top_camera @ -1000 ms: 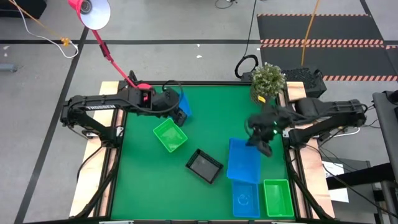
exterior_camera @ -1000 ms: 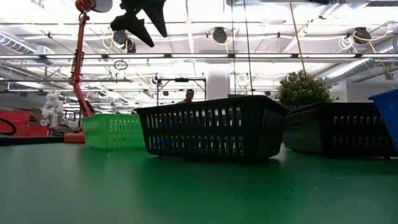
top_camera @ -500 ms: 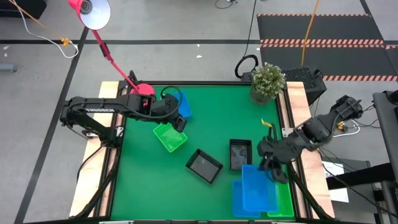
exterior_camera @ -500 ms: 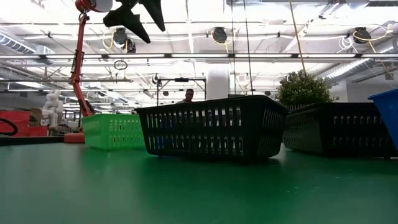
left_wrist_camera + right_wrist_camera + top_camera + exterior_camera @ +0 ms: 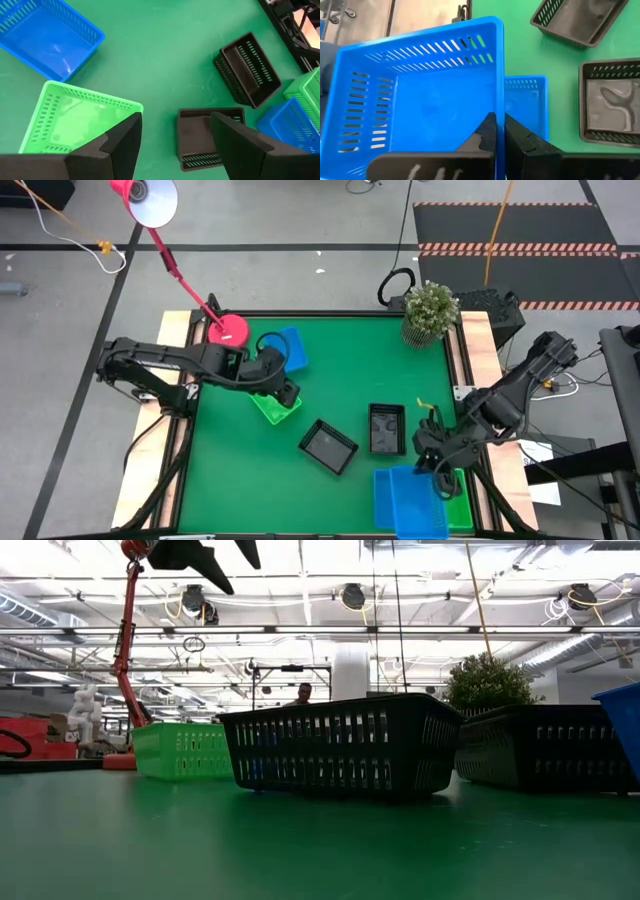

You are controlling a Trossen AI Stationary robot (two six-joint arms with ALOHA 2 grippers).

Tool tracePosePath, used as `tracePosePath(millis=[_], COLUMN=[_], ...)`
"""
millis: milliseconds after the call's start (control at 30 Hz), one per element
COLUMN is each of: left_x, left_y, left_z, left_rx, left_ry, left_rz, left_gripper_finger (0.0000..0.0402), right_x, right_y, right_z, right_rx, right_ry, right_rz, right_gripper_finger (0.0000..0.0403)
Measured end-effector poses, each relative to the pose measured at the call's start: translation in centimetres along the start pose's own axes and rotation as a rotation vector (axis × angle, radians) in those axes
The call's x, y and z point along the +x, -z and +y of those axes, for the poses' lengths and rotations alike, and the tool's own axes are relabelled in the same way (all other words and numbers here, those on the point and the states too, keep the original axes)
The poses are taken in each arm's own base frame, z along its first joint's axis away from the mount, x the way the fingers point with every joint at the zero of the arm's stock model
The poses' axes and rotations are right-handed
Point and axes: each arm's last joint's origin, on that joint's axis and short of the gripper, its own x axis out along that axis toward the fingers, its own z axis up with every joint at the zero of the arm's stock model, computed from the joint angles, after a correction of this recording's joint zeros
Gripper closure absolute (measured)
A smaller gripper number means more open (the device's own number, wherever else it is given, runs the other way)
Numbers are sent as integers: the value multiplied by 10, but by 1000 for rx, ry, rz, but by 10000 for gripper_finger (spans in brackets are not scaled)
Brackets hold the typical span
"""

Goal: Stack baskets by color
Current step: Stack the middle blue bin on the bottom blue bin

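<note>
High view: right end effector (image 5: 437, 470) clamped on blue basket (image 5: 408, 500) wall; left end effector (image 5: 281, 392) apart above green basket (image 5: 272, 406).

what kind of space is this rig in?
Probably a large open lab or workshop hall. The low view shows a high ceiling with exposed ducts and strip lights; the high view shows bare concrete floor with a hazard-striped mat beyond the top-right corner of the green table.

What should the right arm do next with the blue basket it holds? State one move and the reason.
Probably lower it. The right gripper is shut on the held blue basket's wall, and a second blue basket lies just beneath, slightly offset, so easing down and over would nest them.
</note>
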Motion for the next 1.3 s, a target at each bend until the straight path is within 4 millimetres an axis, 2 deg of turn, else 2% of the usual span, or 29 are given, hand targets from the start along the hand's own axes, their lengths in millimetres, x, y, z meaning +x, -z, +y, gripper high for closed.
tracePosePath(millis=[433, 767, 1300], left_x=[-2, -1, 0], left_y=[6, 1, -3], left_z=[-3, 0, 2], left_rx=[4, 18, 33], left_ry=[3, -26, -35], left_rz=[8, -34, -40], left_gripper_finger=[165, 165, 165], right_x=[36, 63, 86], right_y=[23, 34, 53], right_z=[-25, -38, -58], right_rx=[-3, 10, 21], right_ry=[76, 35, 27], right_rz=[70, -4, -27], right_gripper_finger=[400, 399, 399])
